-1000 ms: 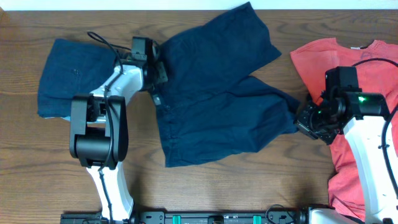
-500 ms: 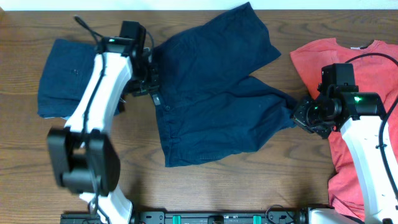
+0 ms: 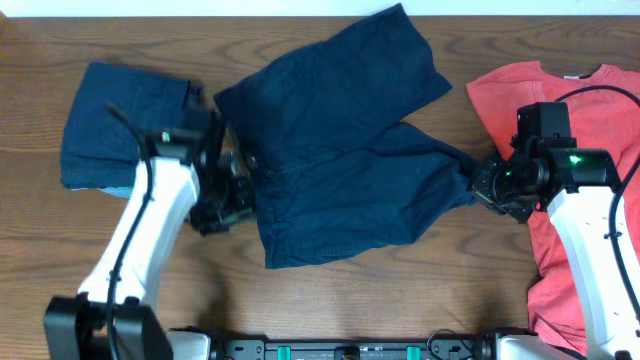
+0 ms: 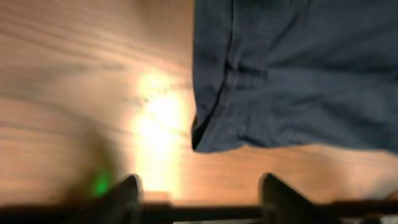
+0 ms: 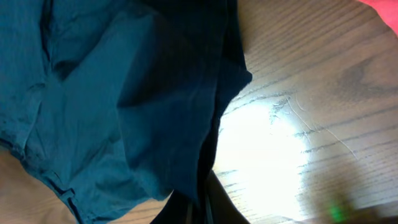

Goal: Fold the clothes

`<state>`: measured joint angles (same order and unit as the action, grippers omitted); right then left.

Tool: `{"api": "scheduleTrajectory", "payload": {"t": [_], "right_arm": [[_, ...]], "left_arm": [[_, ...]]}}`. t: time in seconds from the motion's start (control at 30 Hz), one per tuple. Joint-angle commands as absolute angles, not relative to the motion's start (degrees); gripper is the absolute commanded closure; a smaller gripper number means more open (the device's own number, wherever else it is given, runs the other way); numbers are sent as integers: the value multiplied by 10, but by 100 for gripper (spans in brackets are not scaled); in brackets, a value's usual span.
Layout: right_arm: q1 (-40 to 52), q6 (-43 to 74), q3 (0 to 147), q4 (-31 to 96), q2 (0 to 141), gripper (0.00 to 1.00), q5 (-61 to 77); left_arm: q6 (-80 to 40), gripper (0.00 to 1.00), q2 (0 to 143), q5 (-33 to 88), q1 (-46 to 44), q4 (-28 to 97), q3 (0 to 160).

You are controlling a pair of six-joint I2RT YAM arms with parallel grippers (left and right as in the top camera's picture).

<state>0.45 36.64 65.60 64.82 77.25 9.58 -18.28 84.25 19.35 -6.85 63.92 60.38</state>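
Observation:
The dark navy shorts [image 3: 340, 150] lie mid-table, the right leg held up off it, with the waistband on the left side. My left gripper [image 3: 228, 198] hovers just left of the waistband, off the cloth. In the left wrist view this left gripper [image 4: 200, 191] is open over bare wood, and the shorts' edge [image 4: 280, 81] lies ahead of it. My right gripper [image 3: 487, 190] sits at the tip of the right leg. The right wrist view shows the right gripper [image 5: 202, 202] shut on a bunched fold of the navy shorts [image 5: 124, 93].
A folded navy piece [image 3: 110, 125] lies at the far left. A coral-red T-shirt [image 3: 590, 110] lies at the right under my right arm. The wooden table [image 3: 400, 290] shows in front of the shorts.
My left gripper has opened, let go of the waistband, and swung back toward the table's front. The right gripper has kept its hold and barely moved.

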Motion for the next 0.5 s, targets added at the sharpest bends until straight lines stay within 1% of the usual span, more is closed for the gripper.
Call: {"api": "scheduleTrajectory", "payload": {"t": [0.0,0.03,0.17,0.3,0.47], "right_arm": [[8,362,656,646,773,94,97],[8,361,656,646,773,94,96],[8,361,656,647,773,94,97],[8,359,656,646,773,94,96],[8,359,656,645,773,94,96]], "left_arm": [[-226,26,807,267,-67,582,513],[-243,25,806,270,-67,561,485],[-289,26,813,310,-67,469,392],[-324,43,820,359,-67,376,327],[-338,45,821,353,-67,346,302]]}}
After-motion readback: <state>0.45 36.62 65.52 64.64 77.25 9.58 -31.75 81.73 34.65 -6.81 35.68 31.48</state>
